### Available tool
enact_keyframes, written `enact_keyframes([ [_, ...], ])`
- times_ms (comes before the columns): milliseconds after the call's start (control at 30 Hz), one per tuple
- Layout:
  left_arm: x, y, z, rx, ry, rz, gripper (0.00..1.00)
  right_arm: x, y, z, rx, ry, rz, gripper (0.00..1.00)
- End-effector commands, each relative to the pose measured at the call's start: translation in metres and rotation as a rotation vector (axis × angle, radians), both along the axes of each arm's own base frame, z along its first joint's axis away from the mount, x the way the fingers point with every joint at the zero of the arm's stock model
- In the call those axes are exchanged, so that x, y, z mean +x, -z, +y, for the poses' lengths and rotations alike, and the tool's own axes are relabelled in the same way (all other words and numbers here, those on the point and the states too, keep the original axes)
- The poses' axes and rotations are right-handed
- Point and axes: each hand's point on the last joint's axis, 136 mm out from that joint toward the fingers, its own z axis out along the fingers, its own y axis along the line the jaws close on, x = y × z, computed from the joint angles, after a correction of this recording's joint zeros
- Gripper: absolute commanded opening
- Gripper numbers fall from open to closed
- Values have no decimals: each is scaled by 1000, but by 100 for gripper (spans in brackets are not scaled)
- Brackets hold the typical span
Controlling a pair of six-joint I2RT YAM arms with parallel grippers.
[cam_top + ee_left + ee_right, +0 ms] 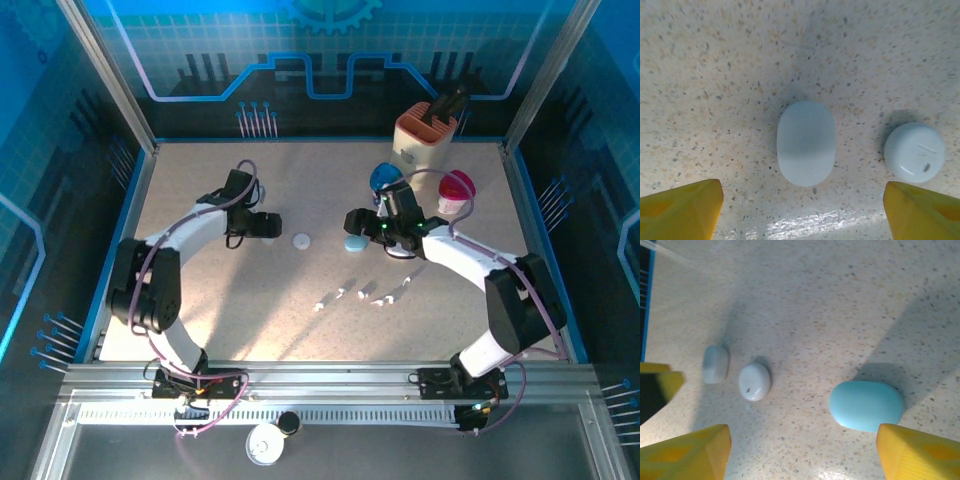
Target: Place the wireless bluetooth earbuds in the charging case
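Two arms reach in from left and right over a speckled table (200, 180). The left gripper (802, 212) hangs empty with its jaws spread wide, just short of a pale oval case (806, 143). The right gripper (802, 455), also spread and empty, frames a turquoise case (866, 405). The left wrist view picks out a small dark mark on the round white case (914, 152), which is a plain dot from overhead. The wireless bluetooth earbuds (366, 290) lie loose on the table, below centre in the overhead view.
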Motion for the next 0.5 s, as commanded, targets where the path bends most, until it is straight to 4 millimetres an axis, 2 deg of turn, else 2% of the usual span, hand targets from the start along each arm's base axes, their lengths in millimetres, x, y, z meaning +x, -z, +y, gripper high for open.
enact_keyframes([
  [0, -6, 15, 1, 12, 14, 108, 80, -11, -9, 1, -52, -41, -15, 76],
  [100, -1, 26, 1, 21, 9, 140, 80, -13, -14, 4, -35, -49, -25, 76],
  [367, 8, 41, -3, 21, 11, 174, 60, -12, -20, 9, -13, -66, -32, 75],
  [467, 10, 45, -5, 10, 17, 181, 58, -11, -21, 11, -7, -71, -33, 75],
])
